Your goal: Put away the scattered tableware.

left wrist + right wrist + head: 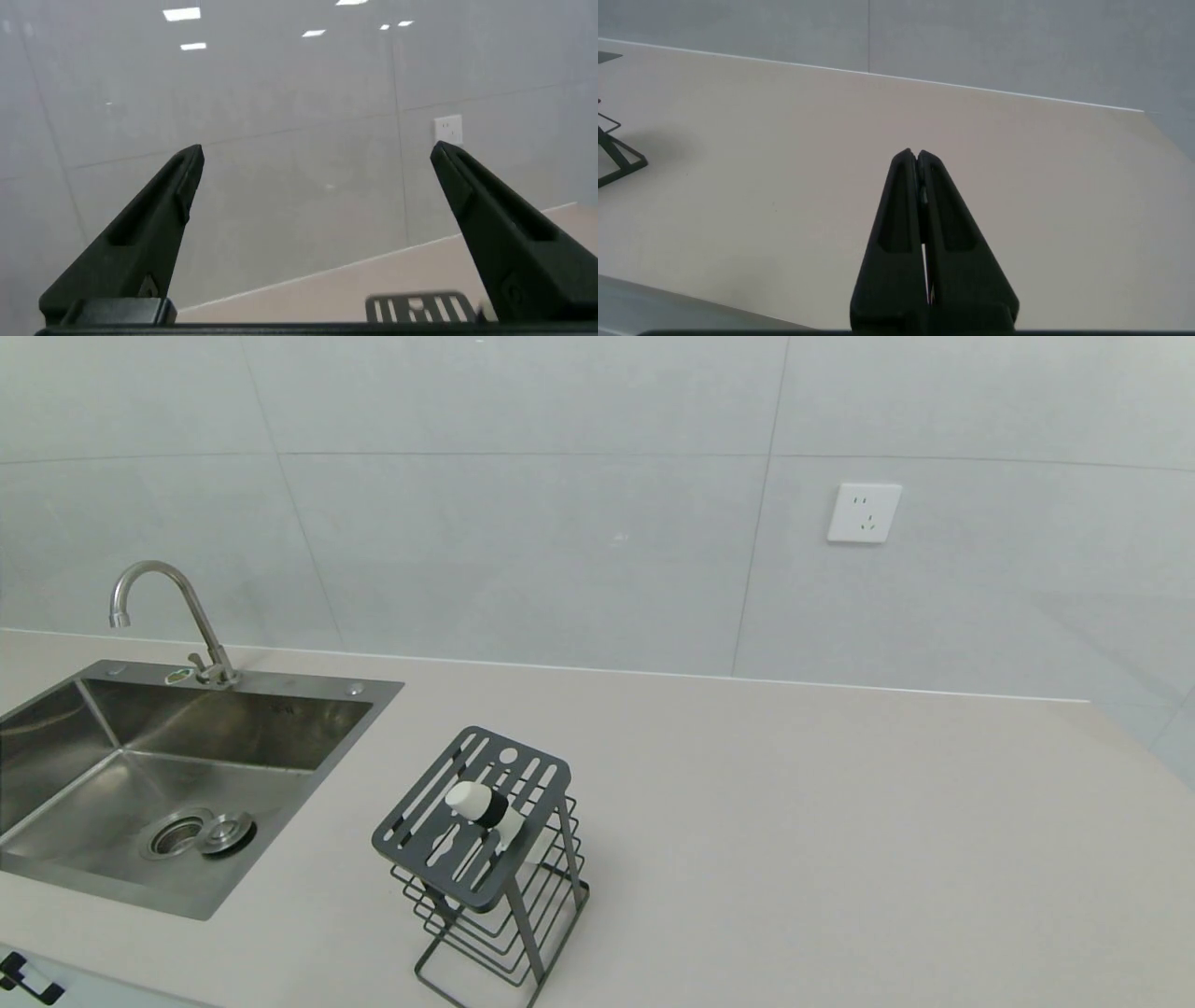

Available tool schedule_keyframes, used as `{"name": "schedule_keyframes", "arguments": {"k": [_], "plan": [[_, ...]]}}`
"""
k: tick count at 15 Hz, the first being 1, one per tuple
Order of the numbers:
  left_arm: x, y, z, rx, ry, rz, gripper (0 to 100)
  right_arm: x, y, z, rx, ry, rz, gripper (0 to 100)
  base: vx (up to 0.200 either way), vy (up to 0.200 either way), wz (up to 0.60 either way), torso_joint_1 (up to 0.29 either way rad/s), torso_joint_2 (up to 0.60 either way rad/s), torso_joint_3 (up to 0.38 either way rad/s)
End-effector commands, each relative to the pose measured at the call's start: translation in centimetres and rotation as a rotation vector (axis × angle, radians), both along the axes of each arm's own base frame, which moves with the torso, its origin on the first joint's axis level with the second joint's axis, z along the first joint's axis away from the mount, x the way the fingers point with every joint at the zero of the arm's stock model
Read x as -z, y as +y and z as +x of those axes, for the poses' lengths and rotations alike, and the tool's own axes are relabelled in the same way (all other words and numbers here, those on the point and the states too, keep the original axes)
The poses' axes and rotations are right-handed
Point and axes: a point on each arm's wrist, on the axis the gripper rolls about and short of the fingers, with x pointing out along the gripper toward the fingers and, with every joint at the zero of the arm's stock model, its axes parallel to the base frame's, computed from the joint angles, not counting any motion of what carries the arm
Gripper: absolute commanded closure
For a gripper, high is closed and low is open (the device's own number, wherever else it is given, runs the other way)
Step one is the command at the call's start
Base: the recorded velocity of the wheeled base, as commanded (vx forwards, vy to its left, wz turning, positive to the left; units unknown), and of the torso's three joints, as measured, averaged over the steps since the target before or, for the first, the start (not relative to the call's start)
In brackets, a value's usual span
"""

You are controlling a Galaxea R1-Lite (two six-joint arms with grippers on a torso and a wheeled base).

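A dark wire utensil rack [485, 868] stands on the beige counter [794, 821], right of the sink. A utensil with a white and black handle [478, 805] sticks up through a slot in its perforated top plate. The rack's top plate [418, 307] also peeks into the left wrist view. My left gripper [318, 159] is open, its black fingers [159, 219] spread wide and aimed at the tiled wall, nothing between them. My right gripper [917, 163] is shut with nothing in it, hovering over bare counter; the rack's foot [618, 154] lies off to one side.
A steel sink [149, 775] with a curved tap [173, 616] and a drain strainer [201, 833] sits at the left. A white wall socket [864, 511] is on the grey tiled wall. The counter's right end [1134, 747] drops off near the wall.
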Motion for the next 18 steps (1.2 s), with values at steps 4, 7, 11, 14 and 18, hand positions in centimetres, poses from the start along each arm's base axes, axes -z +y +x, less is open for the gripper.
{"name": "schedule_keyframes", "arguments": {"k": [4,7,11,14,18], "plan": [[10.0,0.3,-6.5,-0.081,0.164,-0.011,0,0.0,0.0,0.0,-0.001,0.001,-0.001,100,0.000,0.000,0.00,0.000,0.00,0.000],[11.8,0.4,-6.0,-0.150,0.340,0.011,0,0.0,0.0,0.0,-0.001,0.001,0.001,100,0.000,0.000,0.00,0.000,0.00,0.000],[12.7,0.6,-5.9,-0.269,0.409,0.081,0,0.0,0.0,0.0,-0.001,0.001,0.001,100,0.000,0.000,0.00,0.000,0.00,0.000],[12.7,0.6,-5.9,-0.200,0.440,-0.023,0,0.0,0.0,0.0,0.001,0.001,0.001,100,0.000,0.000,0.00,0.000,0.00,0.000],[12.6,1.0,-5.9,-0.433,0.387,0.102,0,0.0,0.0,0.0,-0.001,0.001,0.001,100,0.000,0.000,0.00,0.000,0.00,0.000]]}}
